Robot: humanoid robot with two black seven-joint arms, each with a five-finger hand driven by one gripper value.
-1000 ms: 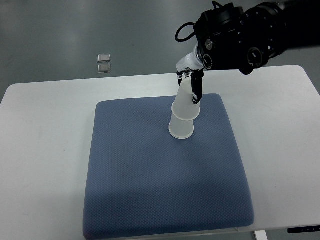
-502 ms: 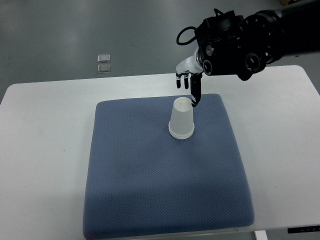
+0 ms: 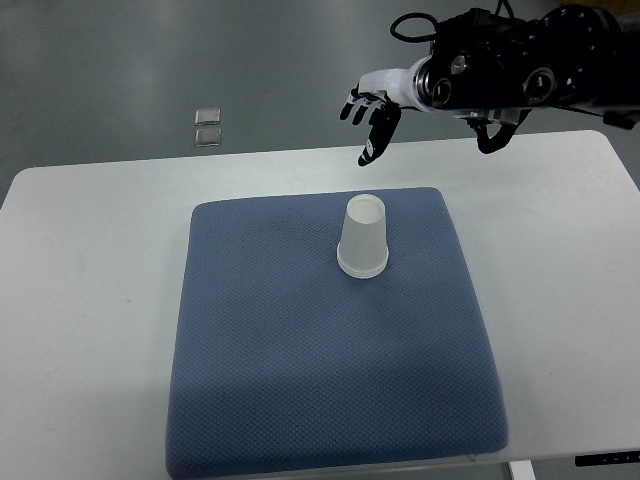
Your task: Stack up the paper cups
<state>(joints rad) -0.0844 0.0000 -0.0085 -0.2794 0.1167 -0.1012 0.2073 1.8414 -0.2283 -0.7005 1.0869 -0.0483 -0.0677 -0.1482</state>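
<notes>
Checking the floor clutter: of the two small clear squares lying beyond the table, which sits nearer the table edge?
The lower square, just below its twin; the upper one lies farther out on the grey floor.

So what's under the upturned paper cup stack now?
The paper cup stack stands mouth-down on the blue mat, which lies on the white table. Anything inside is hidden by its walls. The right hand is clear of it, open.

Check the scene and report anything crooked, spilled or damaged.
Nothing stands out. The cup stack stands upside down and straight on the blue mat, nothing spilled. The right hand hangs open above the table's far edge, holding nothing.
</notes>
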